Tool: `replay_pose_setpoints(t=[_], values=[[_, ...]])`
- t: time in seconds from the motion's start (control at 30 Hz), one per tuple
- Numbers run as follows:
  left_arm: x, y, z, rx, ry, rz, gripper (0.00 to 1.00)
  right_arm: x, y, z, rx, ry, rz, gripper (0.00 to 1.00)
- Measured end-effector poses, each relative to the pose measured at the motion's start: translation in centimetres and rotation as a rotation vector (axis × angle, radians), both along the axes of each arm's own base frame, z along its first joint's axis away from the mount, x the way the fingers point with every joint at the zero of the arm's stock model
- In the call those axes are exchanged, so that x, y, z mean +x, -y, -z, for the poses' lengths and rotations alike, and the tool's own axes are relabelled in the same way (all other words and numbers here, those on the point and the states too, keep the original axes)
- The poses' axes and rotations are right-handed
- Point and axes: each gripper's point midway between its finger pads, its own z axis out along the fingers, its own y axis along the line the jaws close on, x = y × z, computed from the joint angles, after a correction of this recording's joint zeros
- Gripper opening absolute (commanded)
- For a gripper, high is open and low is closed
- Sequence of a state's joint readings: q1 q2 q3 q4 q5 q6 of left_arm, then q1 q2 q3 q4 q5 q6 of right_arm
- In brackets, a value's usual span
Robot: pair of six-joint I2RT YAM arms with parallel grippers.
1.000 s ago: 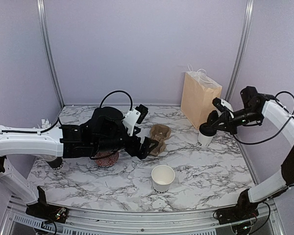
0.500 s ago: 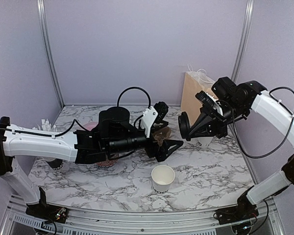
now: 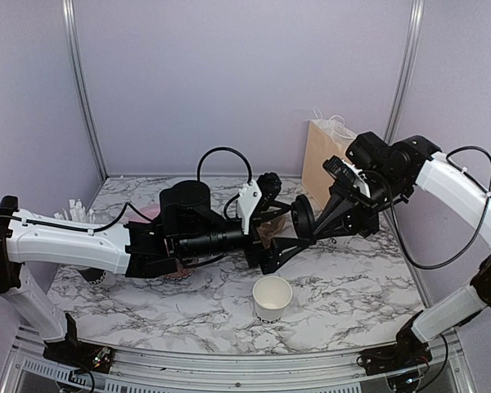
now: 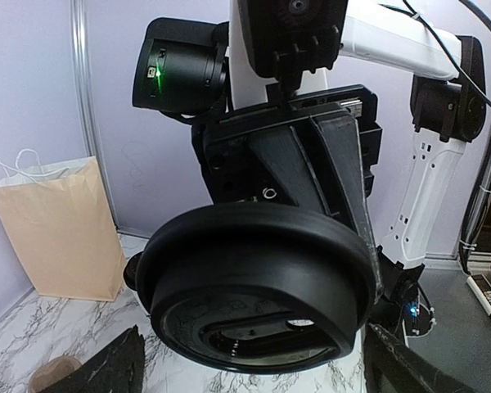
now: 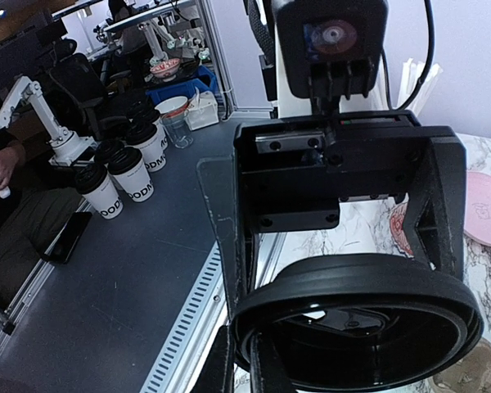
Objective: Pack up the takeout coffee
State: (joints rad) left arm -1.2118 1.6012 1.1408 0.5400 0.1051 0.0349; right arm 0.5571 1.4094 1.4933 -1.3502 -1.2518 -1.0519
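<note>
The right gripper point(image 3: 315, 229) is pinched shut on the rim of a round black plastic lid point(image 3: 302, 214) and holds it in the air over the middle of the marble table point(image 3: 352, 286), tilted on edge. From the left wrist camera the lid shows its outer top, with an outer rim and a sip hole. The left gripper point(image 3: 290, 233) faces the lid, its fingers spread wide on either side of it, and holds nothing. A small white paper cup point(image 3: 272, 299) stands upright near the front of the table, below both grippers and apart from them. It is tapered, has no lid, and bears dark marks near its base. A brown paper bag point(image 3: 331, 160) stands at the back right.
</note>
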Motion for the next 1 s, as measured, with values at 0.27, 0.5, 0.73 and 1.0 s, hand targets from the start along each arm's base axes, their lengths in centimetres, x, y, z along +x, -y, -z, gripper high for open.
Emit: replay_pose_setpoints(t=[0.27, 0.5, 0.73, 1.0], values=[[-0.7, 0.2, -0.4, -0.012, 0.017, 0.044, 0.78, -0.5, -0.1, 0.0, -0.003, -0.005, -0.015, 0.07], [-0.7, 0.2, -0.3, -0.010, 0.018, 0.050, 0.72, -0.6, -0.1, 0.2, -0.011, -0.016, -0.017, 0.24], [-0.4, -0.1, 0.9, 0.024, -0.017, 0.030, 0.71, -0.1, 0.2, 2.0, -0.085, 0.000, 0.011, 0.42], [-0.1, -1.1, 4.4, 0.308, -0.193, -0.046, 0.69, 5.8, 4.7, 7.6, -0.260, 0.021, 0.370, 0.52]])
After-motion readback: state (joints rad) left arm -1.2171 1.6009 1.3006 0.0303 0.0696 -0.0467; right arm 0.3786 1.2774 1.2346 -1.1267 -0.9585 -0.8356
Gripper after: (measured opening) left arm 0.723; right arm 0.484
